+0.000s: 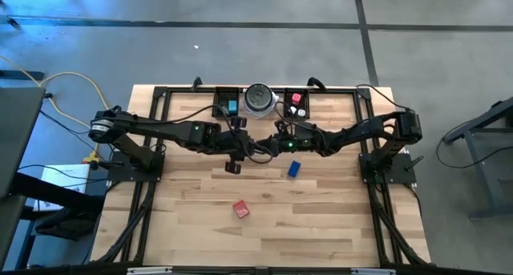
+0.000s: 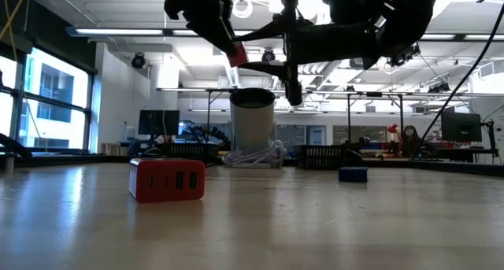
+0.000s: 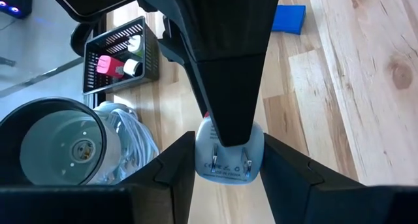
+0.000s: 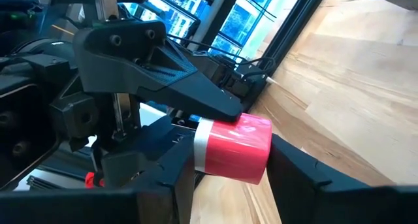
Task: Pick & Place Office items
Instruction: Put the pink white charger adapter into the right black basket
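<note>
High view: both arms meet above the pale wooden bench [image 1: 321, 227] toward its far edge, the left gripper [image 3: 230, 160] and right gripper [image 4: 230, 160] each clamped on one red-and-white plug block [image 4: 234, 147] held aloft between them. A red rectangular block [image 1: 240, 208] and a blue block [image 1: 294, 168] lie near mid-bench, before an open room with windows.

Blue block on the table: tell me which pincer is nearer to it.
Right. The right pincer hangs just behind-left of the blue block; the left pincer is farther off, beyond it.

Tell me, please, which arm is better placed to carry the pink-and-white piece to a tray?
Right, probably: right gripper and left gripper both clasp the pink-and-white piece, and the right-side tray already holds a pink piece.
</note>
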Controlling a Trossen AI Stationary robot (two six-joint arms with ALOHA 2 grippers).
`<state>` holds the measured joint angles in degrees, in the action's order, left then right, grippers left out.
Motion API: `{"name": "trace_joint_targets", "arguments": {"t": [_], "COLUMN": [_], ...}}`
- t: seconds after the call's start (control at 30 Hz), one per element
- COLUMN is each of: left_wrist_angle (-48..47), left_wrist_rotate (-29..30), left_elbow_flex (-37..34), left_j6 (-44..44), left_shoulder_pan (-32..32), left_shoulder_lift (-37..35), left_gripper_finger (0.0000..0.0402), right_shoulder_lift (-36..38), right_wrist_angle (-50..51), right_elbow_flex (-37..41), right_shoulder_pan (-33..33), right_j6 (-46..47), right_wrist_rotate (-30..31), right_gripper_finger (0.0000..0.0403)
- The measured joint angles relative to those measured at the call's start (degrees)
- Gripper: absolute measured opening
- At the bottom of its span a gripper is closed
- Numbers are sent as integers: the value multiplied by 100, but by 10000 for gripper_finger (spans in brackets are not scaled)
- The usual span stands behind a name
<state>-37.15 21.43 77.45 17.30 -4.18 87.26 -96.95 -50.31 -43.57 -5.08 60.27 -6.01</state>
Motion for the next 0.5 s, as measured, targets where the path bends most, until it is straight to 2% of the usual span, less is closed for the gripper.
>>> {"name": "trace_joint_targets", "arguments": {"t": [0.5], "left_wrist_angle": [85], "left_wrist_rotate": [422], "left_elbow_flex": [9], "left_j6": [-48], "left_shoulder_pan": [-178], "left_shoulder_lift": [-46], "left_gripper_finger": [161], "right_shoulder_lift": [0], "right_wrist_angle": [-218], "right_elbow_flex": [0], "right_shoulder_pan": [-185], "right_j6": [-317], "right_wrist_rotate": [-433], "right_gripper_finger": [141]}}
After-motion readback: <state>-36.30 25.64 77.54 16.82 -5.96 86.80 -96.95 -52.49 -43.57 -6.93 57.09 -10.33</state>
